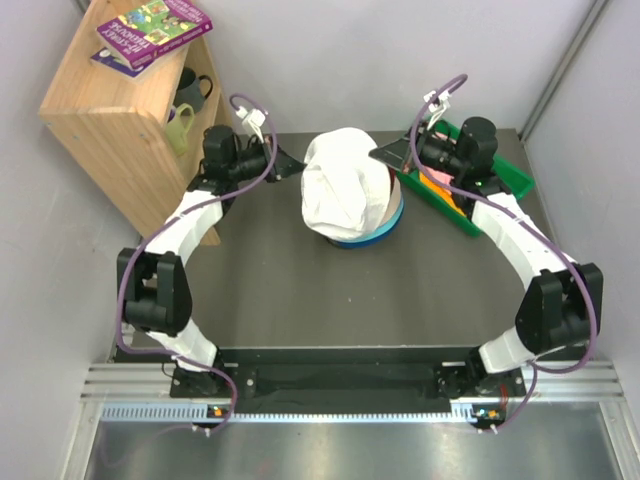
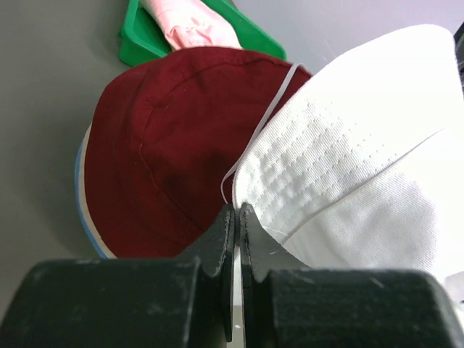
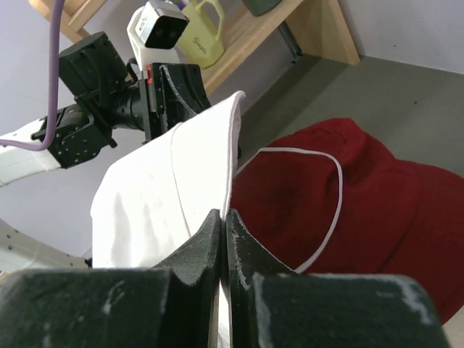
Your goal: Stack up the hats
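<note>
Top external view: white floppy cloth bucket hat stretched left-right between the arms, directly above the dark red cloth hat topping the stack. Left gripper and right gripper each pinch an opposite brim edge, equally near.

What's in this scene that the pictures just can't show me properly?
- Top view: the white hat covers the stack; only thin rims of the lower hats show, their number unclear.
- Top view: the right arm covers much of the green tray.
- Left wrist view: the top edge cuts off the pink cloth in that tray.
</note>
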You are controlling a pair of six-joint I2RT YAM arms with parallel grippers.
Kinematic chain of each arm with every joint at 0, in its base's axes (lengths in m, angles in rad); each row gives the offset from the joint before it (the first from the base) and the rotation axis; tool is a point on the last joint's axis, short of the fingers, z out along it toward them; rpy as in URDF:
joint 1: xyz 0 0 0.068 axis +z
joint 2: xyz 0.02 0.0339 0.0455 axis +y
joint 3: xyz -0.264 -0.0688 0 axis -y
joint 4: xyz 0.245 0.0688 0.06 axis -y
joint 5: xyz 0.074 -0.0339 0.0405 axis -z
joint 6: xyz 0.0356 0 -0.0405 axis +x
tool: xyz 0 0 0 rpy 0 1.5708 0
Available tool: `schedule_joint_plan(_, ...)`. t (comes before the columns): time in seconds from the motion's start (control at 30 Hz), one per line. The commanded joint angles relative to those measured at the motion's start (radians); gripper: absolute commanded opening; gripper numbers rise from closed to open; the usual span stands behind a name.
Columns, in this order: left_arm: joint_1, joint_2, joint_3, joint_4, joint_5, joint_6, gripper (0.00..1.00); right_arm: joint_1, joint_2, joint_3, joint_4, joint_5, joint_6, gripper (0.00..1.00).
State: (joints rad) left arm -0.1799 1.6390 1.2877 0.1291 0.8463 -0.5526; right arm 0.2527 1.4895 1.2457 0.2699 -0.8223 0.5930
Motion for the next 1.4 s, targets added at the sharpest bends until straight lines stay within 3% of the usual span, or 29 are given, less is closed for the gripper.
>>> schedule_joint_plan(0.0, 0.031, 0.050, 0.085, 0.029, 0.022, -0.115, 0.00, -0.003, 0.067, 0.109, 0.035, 0.034, 0.047, 0.00)
schedule_joint_plan(0.17, 0.054, 0.172, 0.189, 0.063, 0.028, -0.173, 0.00, -0.016, 0.188, 0.191, 0.065, 0.064, 0.083, 0.00)
schedule_joint_plan(0.33, 0.054, 0.291, 0.291, 0.012, 0.039, -0.174, 0.00, -0.030, 0.288, 0.282, -0.021, 0.124, 0.047, 0.00)
schedule_joint_plan(1.0, 0.025, 0.390, 0.177, 0.038, -0.032, -0.125, 0.00, -0.093, 0.238, 0.080, -0.176, 0.341, -0.108, 0.00)
schedule_joint_plan(1.37, -0.006, 0.401, 0.096, -0.029, -0.185, -0.033, 0.00, -0.110, 0.196, -0.026, -0.178, 0.399, -0.134, 0.00)
